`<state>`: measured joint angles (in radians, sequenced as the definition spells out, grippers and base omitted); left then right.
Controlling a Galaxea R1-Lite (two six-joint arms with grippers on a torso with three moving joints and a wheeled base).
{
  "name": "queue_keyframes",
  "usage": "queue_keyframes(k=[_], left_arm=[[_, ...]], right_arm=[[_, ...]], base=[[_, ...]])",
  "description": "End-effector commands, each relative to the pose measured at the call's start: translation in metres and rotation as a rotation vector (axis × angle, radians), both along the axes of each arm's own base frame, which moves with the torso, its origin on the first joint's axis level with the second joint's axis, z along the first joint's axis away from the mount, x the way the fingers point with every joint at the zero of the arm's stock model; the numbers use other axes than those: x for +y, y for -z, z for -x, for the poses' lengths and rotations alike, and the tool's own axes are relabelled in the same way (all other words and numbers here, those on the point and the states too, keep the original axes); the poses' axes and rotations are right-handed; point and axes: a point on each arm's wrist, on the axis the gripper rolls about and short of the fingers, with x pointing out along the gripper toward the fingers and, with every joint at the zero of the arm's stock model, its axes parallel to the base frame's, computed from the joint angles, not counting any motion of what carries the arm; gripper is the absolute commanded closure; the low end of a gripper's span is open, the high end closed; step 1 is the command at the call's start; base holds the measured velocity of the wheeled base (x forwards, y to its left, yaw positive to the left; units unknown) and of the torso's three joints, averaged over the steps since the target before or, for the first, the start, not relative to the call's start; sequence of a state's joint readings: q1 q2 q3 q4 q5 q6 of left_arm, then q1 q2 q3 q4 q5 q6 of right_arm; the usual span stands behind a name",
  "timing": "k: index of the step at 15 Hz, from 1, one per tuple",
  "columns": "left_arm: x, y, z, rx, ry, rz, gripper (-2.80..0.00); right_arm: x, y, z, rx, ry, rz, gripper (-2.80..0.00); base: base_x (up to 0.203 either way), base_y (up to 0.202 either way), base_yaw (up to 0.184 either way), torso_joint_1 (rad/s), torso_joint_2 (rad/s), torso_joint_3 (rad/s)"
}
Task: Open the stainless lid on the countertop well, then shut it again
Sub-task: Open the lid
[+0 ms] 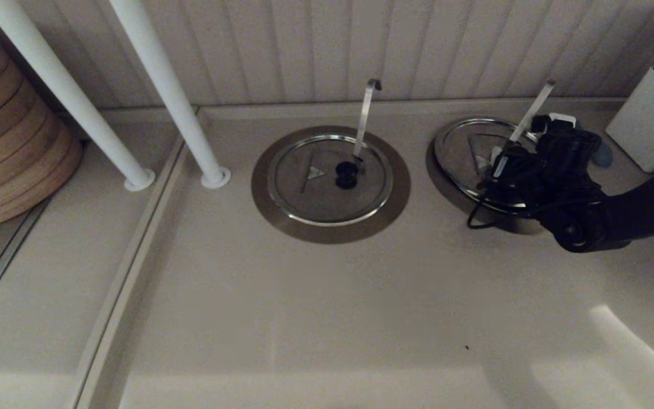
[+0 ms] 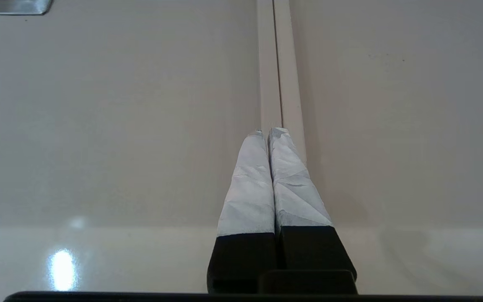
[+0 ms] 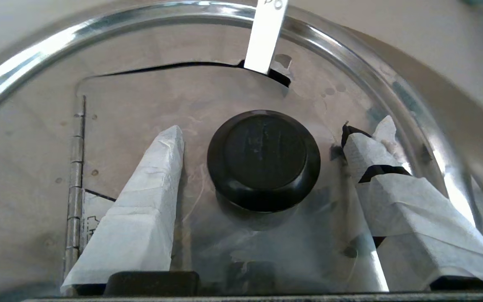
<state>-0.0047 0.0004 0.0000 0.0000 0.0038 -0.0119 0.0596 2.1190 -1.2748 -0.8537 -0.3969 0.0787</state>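
The stainless lid (image 1: 466, 149) covers the countertop well on the right, and its dull collar (image 1: 430, 167) shows at the lid's left edge. The straight ladle handle (image 1: 533, 108) slants out through a slot. My right gripper (image 1: 500, 165) hovers over the lid. In the right wrist view it is open (image 3: 262, 134), one taped finger on each side of the black knob (image 3: 263, 157), with a gap on both sides. The lid's shiny rim (image 3: 99, 25), a hinge (image 3: 76, 167) and the ladle handle (image 3: 265, 37) show there. My left gripper (image 2: 268, 132) is shut, empty, above bare countertop.
The twin lid (image 1: 310, 187) with its upright hooked handle (image 1: 367, 113) sits at centre in its own collar (image 1: 264, 193). Two white posts (image 1: 162, 85) and stacked bamboo steamers (image 1: 3, 130) stand at the left. A white box (image 1: 645, 125) is at the far right.
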Motion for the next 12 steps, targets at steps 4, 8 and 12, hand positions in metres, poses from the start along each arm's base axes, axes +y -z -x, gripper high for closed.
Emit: queue_keyframes(k=[4, 8, 12], left_arm=[[0.0, 0.0, 0.0, 0.001, -0.001, 0.0, 0.0], [0.0, 0.0, 0.0, 0.001, -0.001, 0.0, 0.0], [0.0, 0.0, 0.0, 0.001, 0.001, 0.0, 0.0]], right_arm=[[0.004, -0.005, 0.021, 0.188, -0.016, 0.05, -2.8], [0.003, -0.002, 0.022, 0.232, -0.017, 0.031, -2.8], [0.002, -0.011, 0.016, 0.151, -0.005, -0.026, -2.8]], base=[[0.0, 0.0, 0.0, 0.0, 0.0, 0.0], [0.0, 0.0, 0.0, 0.0, 0.0, 0.0], [0.0, 0.0, 0.0, 0.0, 0.0, 0.0]])
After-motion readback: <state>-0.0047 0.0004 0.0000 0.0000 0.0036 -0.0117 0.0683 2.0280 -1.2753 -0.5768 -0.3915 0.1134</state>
